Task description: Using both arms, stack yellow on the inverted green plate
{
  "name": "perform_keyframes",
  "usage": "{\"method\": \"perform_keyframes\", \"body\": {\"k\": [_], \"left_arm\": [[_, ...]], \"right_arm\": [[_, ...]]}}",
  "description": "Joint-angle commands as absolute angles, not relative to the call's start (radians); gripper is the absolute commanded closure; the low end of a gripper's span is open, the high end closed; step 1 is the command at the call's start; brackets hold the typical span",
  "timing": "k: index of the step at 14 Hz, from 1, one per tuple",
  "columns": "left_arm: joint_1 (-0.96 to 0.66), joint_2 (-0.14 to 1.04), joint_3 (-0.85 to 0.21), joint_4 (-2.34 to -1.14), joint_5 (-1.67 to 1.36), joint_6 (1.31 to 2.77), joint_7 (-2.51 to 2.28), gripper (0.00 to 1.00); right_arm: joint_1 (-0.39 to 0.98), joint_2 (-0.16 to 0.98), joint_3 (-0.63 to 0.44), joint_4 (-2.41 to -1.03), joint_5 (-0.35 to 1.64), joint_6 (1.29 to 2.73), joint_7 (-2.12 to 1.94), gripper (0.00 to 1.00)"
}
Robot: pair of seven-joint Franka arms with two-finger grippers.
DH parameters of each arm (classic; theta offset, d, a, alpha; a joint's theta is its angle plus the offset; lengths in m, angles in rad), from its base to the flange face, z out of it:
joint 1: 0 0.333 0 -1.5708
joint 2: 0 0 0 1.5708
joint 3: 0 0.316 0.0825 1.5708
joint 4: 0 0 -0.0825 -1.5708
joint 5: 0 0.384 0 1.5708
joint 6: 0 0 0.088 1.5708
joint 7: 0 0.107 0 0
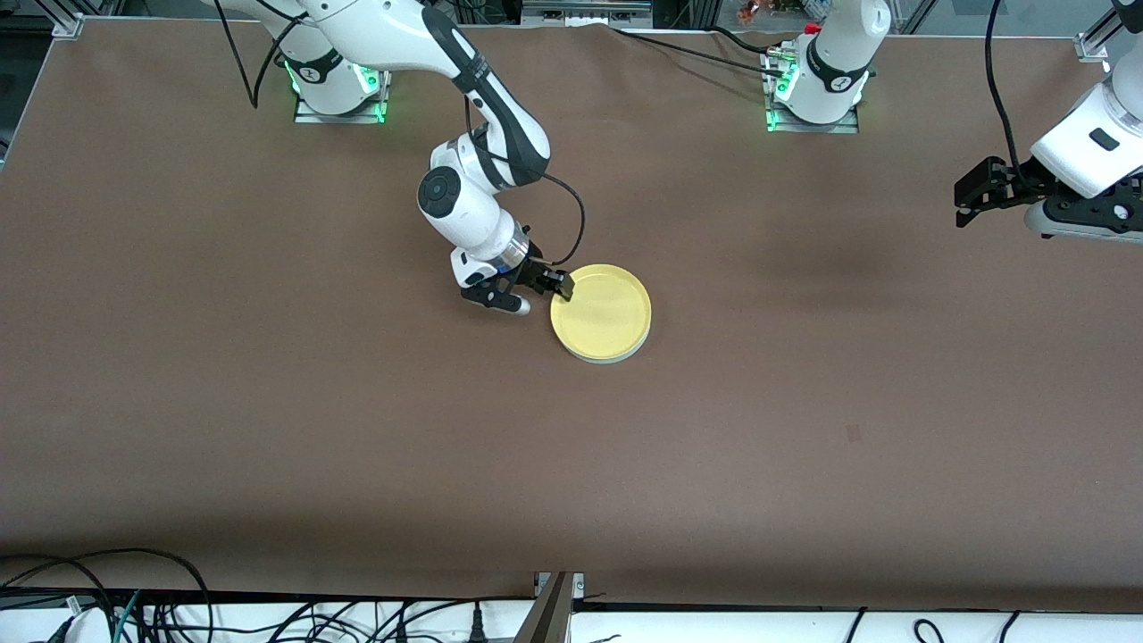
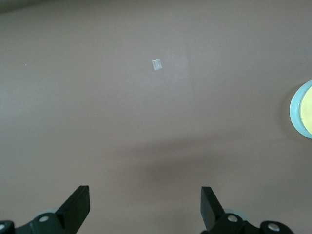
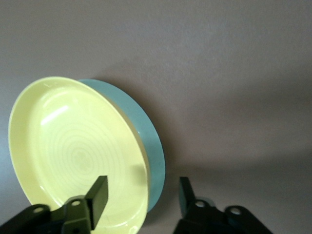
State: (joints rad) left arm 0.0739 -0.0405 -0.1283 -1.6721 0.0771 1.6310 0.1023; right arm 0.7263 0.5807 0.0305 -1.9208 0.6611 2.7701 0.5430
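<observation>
The yellow plate (image 1: 603, 313) lies right side up on the green plate (image 1: 609, 359), which shows only as a pale rim under it, mid-table. My right gripper (image 1: 563, 286) is open at the stack's rim toward the right arm's end. In the right wrist view, one finger (image 3: 100, 192) is over the yellow plate (image 3: 78, 151) and the other is outside the green plate (image 3: 148, 134); the right gripper (image 3: 141, 185) straddles the rims. My left gripper (image 1: 963, 204) waits open and empty, raised over the left arm's end of the table. Its view shows the left gripper (image 2: 146, 192) over bare table.
The stack's edge (image 2: 297, 109) shows at the border of the left wrist view, with a small pale square mark (image 2: 157, 64) on the brown table. Cables (image 1: 134, 607) lie along the table's edge nearest the camera. The arm bases (image 1: 339, 89) stand along the farthest edge.
</observation>
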Motion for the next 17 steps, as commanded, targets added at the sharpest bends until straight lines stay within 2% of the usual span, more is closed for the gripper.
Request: {"method": "perform_keyframes", "body": {"k": [1, 3, 5, 9, 14, 17], "left_arm": [[0.078, -0.032, -0.133, -1.651, 0.074, 1.620, 0.097, 0.00], [0.078, -0.032, -0.133, -1.651, 0.074, 1.620, 0.098, 0.00], [0.078, -0.029, -0.133, -1.646, 0.074, 1.620, 0.098, 0.00], [0.080, -0.021, -0.133, -1.641, 0.074, 1.620, 0.100, 0.00], [0.113, -0.020, -0.132, -1.641, 0.023, 1.620, 0.109, 0.00], [0.114, -0.020, -0.133, -1.641, 0.023, 1.620, 0.109, 0.00]], "right_arm": [[0.727, 0.491, -0.049, -1.919, 0.683, 2.616, 0.538, 0.01], [0.727, 0.410, -0.121, -1.917, 0.663, 2.458, 0.538, 0.01], [0.727, 0.350, -0.197, -1.913, 0.626, 2.369, 0.532, 0.01], [0.727, 0.233, -0.363, -1.879, 0.421, 2.174, 0.529, 0.01], [0.727, 0.219, -0.543, -1.633, 0.258, 1.797, 0.482, 0.01], [0.727, 0.216, -0.621, -1.546, 0.255, 1.677, 0.422, 0.00]]}}
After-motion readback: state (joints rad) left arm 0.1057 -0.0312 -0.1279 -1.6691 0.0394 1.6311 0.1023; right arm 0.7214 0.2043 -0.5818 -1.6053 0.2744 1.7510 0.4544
